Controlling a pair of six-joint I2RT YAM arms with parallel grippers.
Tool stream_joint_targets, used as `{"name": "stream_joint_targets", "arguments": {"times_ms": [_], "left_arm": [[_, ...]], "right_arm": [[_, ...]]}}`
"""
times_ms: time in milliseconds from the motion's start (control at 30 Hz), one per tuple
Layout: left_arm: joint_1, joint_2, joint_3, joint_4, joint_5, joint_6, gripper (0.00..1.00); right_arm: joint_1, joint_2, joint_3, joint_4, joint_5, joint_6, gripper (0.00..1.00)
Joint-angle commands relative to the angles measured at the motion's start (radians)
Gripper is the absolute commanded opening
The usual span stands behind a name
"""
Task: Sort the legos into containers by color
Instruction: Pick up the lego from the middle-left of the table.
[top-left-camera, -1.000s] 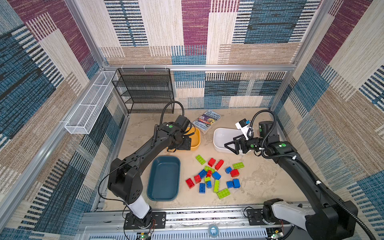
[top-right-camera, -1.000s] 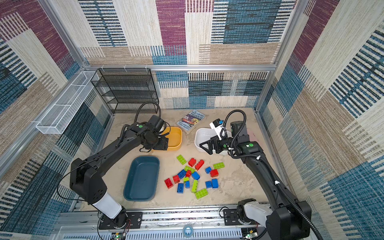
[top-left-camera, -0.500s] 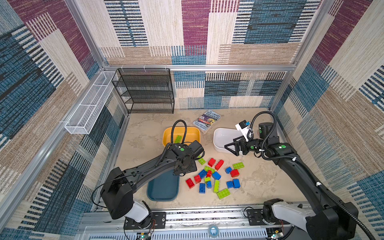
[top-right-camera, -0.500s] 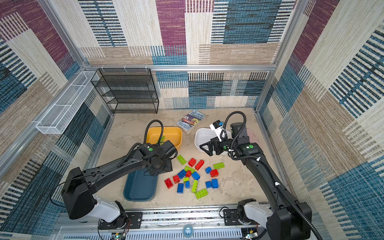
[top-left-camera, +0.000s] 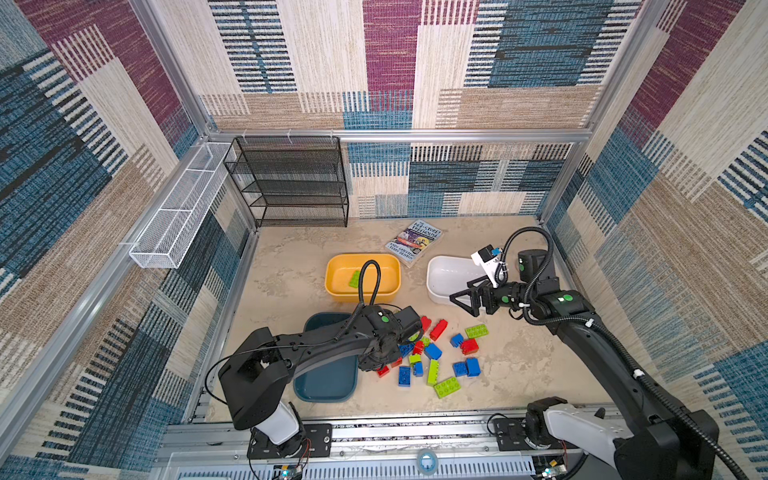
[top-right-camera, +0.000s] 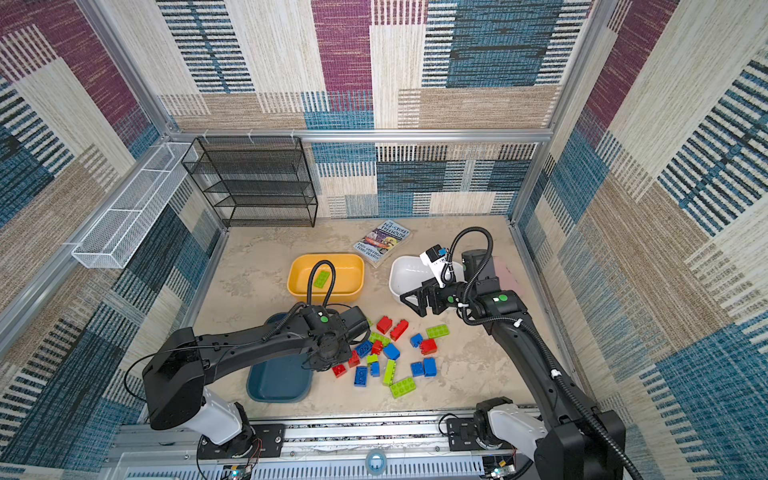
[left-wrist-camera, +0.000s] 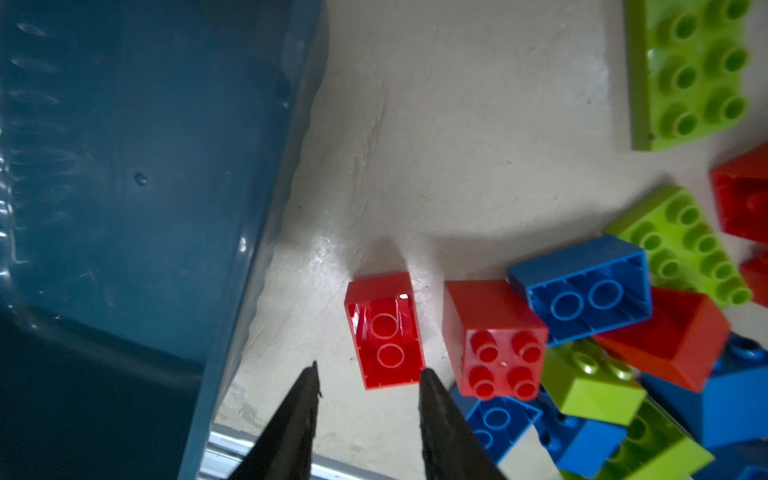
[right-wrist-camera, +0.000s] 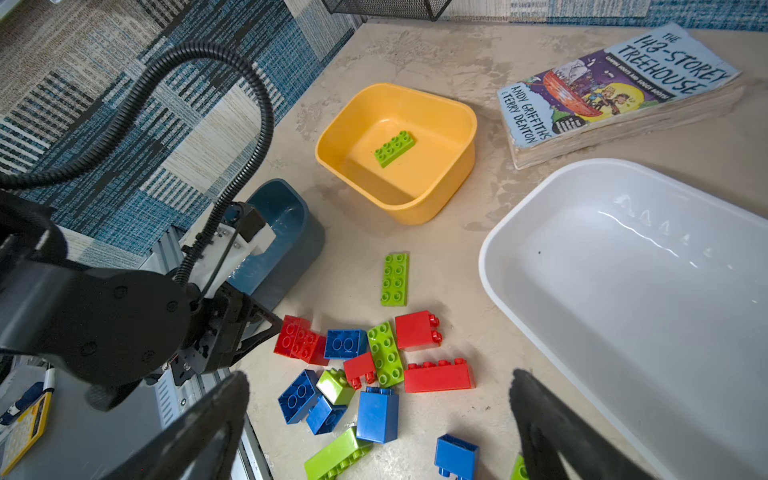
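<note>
Red, blue and lime green legos (top-left-camera: 432, 353) lie in a loose pile on the table in both top views. One green lego (top-left-camera: 354, 279) lies in the yellow container (top-left-camera: 388, 272). The white container (top-left-camera: 446, 276) and the dark teal container (top-left-camera: 328, 382) hold nothing. My left gripper (left-wrist-camera: 369, 369) points down beside the teal container, jaws partly apart and holding nothing. An upturned red lego (left-wrist-camera: 384, 330) lies just ahead of its tips, and neither tip touches it. My right gripper (right-wrist-camera: 380, 380) hangs wide open above the pile's far edge, next to the white container.
A paperback book (top-left-camera: 414, 242) lies behind the yellow and white containers. A black wire shelf (top-left-camera: 291, 183) stands at the back left and a white mesh basket (top-left-camera: 174, 212) hangs on the left wall. A metal rail (top-left-camera: 415, 432) runs along the front edge.
My left arm has swung from the yellow container to the pile's near left edge beside the teal container, and its jaws have narrowed. The right arm has not moved.
</note>
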Motion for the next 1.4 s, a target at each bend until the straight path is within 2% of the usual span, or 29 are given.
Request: {"name": "stream_joint_targets", "arguments": {"times_ms": [0, 267, 600, 900, 1000, 1200, 1367], "left_arm": [[-0.004, 0.012, -0.016, 0.049, -0.003, -0.032, 0.44], [-0.003, 0.035, -0.021, 0.092, -0.003, -0.022, 0.51], [-0.001, 0.082, -0.065, 0.166, 0.020, -0.044, 0.51], [-0.002, 0.047, -0.086, 0.139, 0.004, -0.024, 0.25], [-0.001, 0.005, -0.032, 0.088, -0.011, 0.045, 0.23], [0.030, -0.107, 0.132, -0.123, -0.088, 0.276, 0.24], [0.212, -0.274, 0.078, -0.202, -0.076, 0.455, 0.25]], "right_arm": [[0.002, -0.008, -0.003, 0.012, 0.009, -0.011, 0.99], [0.001, -0.027, -0.017, 0.006, 0.014, -0.009, 0.99], [0.001, -0.019, -0.023, 0.007, 0.009, -0.015, 0.99], [0.002, -0.022, -0.023, 0.016, 0.005, -0.007, 0.99], [0.002, -0.021, -0.019, 0.021, 0.002, -0.001, 0.99], [0.001, -0.008, -0.007, 0.042, -0.034, 0.010, 0.99], [0.003, -0.012, -0.008, 0.064, -0.065, 0.023, 0.99]]}}
